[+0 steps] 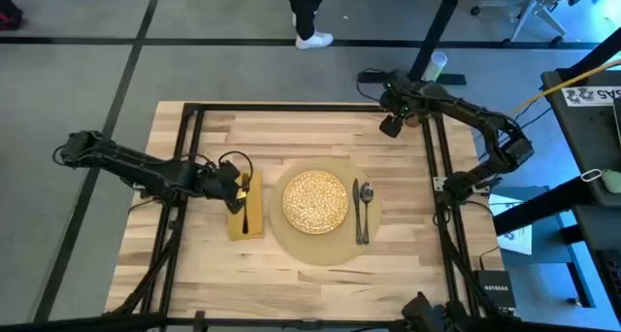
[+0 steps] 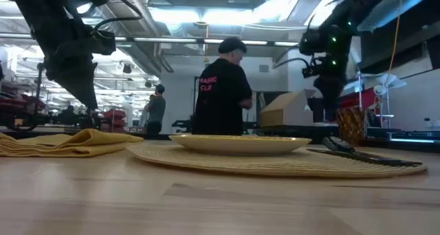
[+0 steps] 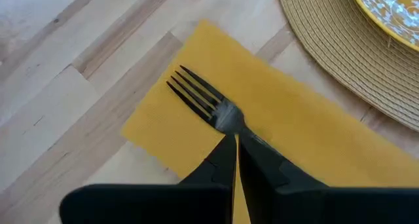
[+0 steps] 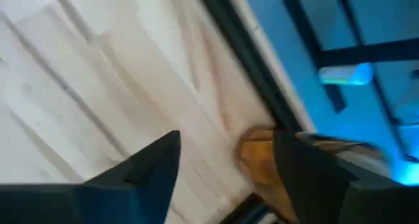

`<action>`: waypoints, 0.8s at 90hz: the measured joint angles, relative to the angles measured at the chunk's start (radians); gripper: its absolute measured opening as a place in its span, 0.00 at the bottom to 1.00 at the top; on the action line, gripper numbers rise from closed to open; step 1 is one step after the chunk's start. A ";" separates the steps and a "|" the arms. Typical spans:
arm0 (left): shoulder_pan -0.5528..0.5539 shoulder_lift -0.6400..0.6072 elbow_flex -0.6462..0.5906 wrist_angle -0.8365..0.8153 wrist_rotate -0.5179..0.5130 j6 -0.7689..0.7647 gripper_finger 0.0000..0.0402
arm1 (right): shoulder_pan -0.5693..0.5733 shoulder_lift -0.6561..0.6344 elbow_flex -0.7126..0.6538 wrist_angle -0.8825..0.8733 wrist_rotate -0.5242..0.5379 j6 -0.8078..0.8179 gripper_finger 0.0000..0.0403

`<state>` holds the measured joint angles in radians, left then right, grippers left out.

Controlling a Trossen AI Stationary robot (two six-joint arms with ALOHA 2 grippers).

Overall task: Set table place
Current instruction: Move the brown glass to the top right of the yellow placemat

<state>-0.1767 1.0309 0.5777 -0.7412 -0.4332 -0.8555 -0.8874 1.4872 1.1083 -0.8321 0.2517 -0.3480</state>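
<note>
Left gripper: shut above fork, over napkin.
Right gripper: fingers wide, beside amber glass at the table corner.
Low and high views: person behind.

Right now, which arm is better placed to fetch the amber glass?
Right. The right gripper hangs open at the far right corner, its fingers beside the amber glass. The left gripper is shut above the fork over the napkin.

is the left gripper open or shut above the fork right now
Shut. In the left wrist view the left gripper has its fingers pressed together above the handle of the fork, over the napkin.
</note>
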 joint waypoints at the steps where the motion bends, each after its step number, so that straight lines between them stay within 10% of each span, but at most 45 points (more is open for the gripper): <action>1: 0.000 0.000 0.000 0.000 0.000 0.000 0.00 | 0.000 0.000 0.005 -0.003 0.005 0.000 0.61; 72: 0.000 0.000 0.000 -0.002 0.002 -0.001 0.00 | -0.127 0.092 0.026 -0.110 0.052 -0.019 0.56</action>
<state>-0.1768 1.0309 0.5777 -0.7428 -0.4309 -0.8562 -1.0145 1.5792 1.1343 -0.9417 0.3035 -0.3668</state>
